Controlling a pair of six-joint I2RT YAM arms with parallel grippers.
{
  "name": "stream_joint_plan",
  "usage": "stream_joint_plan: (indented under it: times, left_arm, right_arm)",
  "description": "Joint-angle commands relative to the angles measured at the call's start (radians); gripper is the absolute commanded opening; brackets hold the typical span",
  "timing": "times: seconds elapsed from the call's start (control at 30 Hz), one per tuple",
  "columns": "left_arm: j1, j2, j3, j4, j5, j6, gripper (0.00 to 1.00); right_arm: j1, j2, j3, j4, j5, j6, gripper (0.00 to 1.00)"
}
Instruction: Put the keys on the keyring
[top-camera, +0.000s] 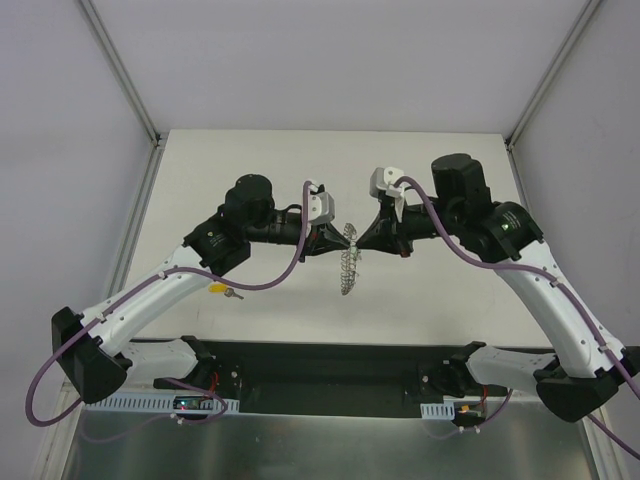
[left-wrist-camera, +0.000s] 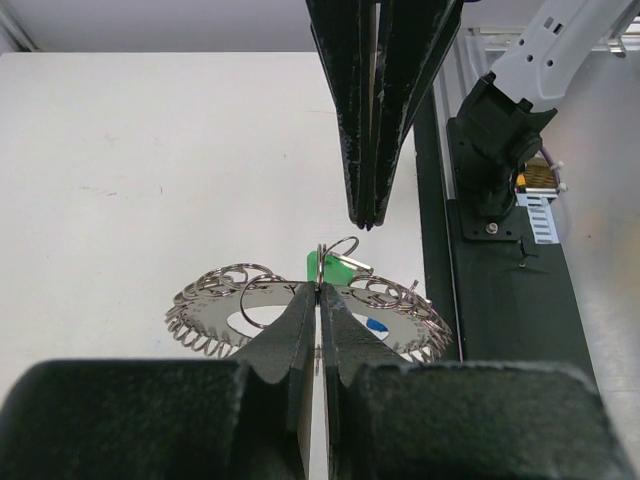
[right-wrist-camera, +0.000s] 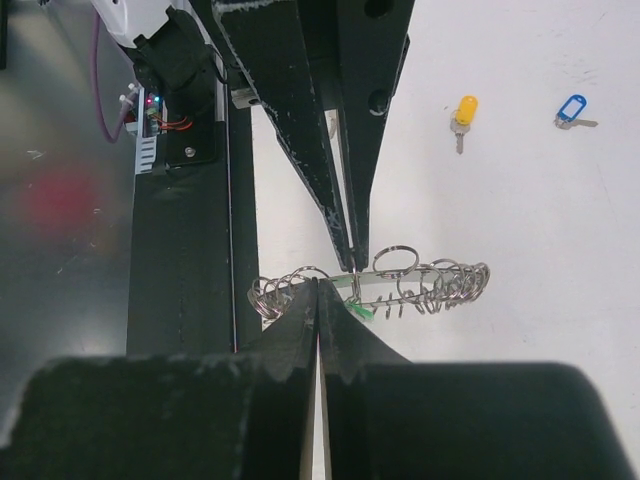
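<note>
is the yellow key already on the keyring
No, the yellow key lies loose on the table, well apart from the keyring and not far from the blue key.

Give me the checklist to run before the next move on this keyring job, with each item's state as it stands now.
1. Left gripper shut on the keyring: ok.
2. Right gripper gripping the ring: cannot tell. Its jaws are closed right at a small loop, but contact is unclear.
3. Green key threaded on: cannot tell. It sits at the ring between the two grippers.
4. Yellow key on the ring: not ok. It lies on the table.
5. Blue key on the ring: not ok. It lies on the table beside the yellow one.
6. A gripper free to fetch a key: not ok. Both are at the ring.
</note>
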Motion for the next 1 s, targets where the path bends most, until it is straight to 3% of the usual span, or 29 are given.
stream_joint_plan:
  times: [0.0,0.03,0.1,0.4,0.63,0.77,0.9,0.93,0.97]
  left_arm:
    - [-0.007,-0.021,0.049,0.034,-0.033,0.017,0.00]
    - [-0.007,-0.022,0.047,0.034,-0.059,0.011,0.00]
    - [-0.007,-0.029,0.043,0.038,-0.082,0.006,0.00]
    - [-0.007,-0.045,-0.017,0.164,-0.131,-0.104,0.00]
    - [-0.007,-0.048,-0.049,0.226,-0.137,-0.162,0.00]
    - [-0.008,-0.058,-0.066,0.250,-0.148,-0.176,0.00]
    - [-0.007,-0.066,-0.077,0.267,-0.156,-0.185,0.00]
    - [-0.008,-0.065,-0.080,0.272,-0.159,-0.189,0.00]
    - [-0.007,-0.066,-0.081,0.278,-0.166,-0.190,0.00]
  right_arm:
    - [0.008,-0.005,0.025,0.021,0.003,-0.008,0.03]
    - [0.006,-0.012,0.017,0.025,0.044,-0.003,0.06]
    - [0.006,-0.025,-0.018,0.047,0.097,0.012,0.21]
    - [0.026,-0.085,-0.156,0.211,0.235,0.119,0.49]
    - [0.040,-0.104,-0.213,0.318,0.336,0.176,0.49]
    - [0.040,-0.105,-0.222,0.337,0.355,0.181,0.41]
    - [0.040,-0.108,-0.224,0.332,0.344,0.182,0.25]
    - [0.040,-0.111,-0.224,0.331,0.341,0.182,0.14]
    - [0.040,-0.111,-0.222,0.327,0.338,0.182,0.10]
